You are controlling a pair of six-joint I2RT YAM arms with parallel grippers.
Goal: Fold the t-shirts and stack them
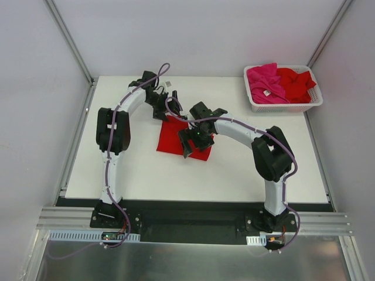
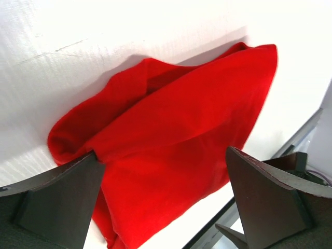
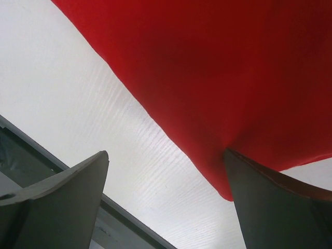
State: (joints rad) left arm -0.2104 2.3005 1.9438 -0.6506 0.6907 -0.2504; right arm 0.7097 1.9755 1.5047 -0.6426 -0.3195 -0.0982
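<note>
Two grippers meet over one folded red t-shirt (image 1: pixel 171 140), which lies on the white table (image 1: pixel 117 175); we take that shirt as our landmark. From the top camera we see the left gripper (image 1: pixel 169 114) at the shirt's far edge. The right gripper (image 1: pixel 190 143) is over its near right part, where the arm hides some of the cloth. Well apart from the shirt, off to its far right, stands a white slotted basket (image 1: pixel 281 108). It holds a magenta-pink t-shirt (image 1: pixel 263 82) with a small white label and, just beside that, a crumpled red t-shirt (image 1: pixel 296 82). Neither wrist camera shows the basket.

The top view does not tell us how the jaws stand, but the wrist cameras do. In the left wrist view the left gripper (image 2: pixel 162 150) is spread wide, with the folded red t-shirt (image 2: pixel 176 119) lying between its fingers (image 2: pixel 57 202). One tip sits right at a rounded fold of the cloth and the other at the opposite edge, and nothing is pinched. This view also shows loose, overlapping layers that from above look like a neat rectangle.

In the right wrist view the right gripper (image 3: pixel 165 151) is just as wide. The folded red t-shirt (image 3: pixel 223 67) fills the upper frame, and its edge meets the tip of one finger (image 3: pixel 275 207). The other finger hangs over bare table (image 3: pixel 78 104). We cannot tell whether that first tip is under the hem or only touching it.
</note>
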